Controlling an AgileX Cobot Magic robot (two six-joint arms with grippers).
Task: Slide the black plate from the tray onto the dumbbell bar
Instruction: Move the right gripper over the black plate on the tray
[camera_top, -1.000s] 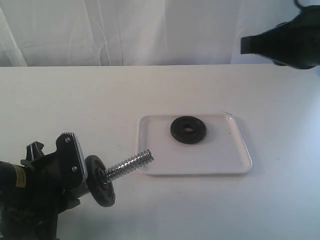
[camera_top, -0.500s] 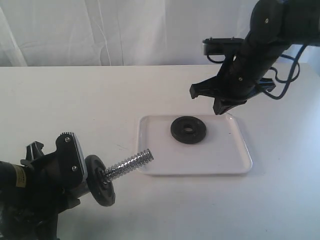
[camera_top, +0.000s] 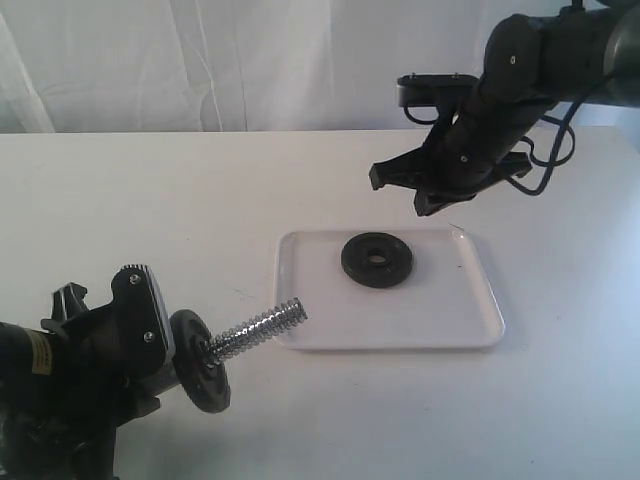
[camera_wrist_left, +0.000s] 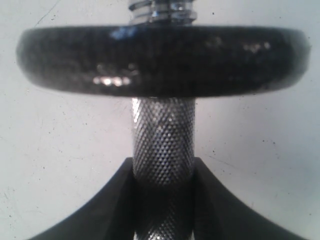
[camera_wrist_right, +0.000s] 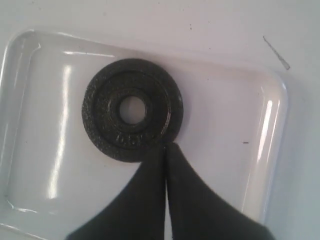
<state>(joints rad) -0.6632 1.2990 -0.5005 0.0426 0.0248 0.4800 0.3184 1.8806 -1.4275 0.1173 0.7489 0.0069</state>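
Exterior: black plate (camera_top: 376, 260) lies flat in the far half of the glossy white tray (camera_top: 480, 325). The chrome bar (camera_top: 258, 330) points its threaded end at the tray.

Left wrist: left claw (camera_wrist_left: 163, 200) is clamped on the bar's knurled middle, with one disc (camera_wrist_left: 160, 60) already on.

Right wrist: right claw (camera_wrist_right: 165, 147) is shut and empty, tips near the plate's rim. Plate looks cast, heavy, rigid and grainy. I'd pinch rim-to-hole.

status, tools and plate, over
Left tool clamped on dumbbell bar, one disc on it. Right tool shut, empty, above tray. Black plate flat in tray, nothing blocking.
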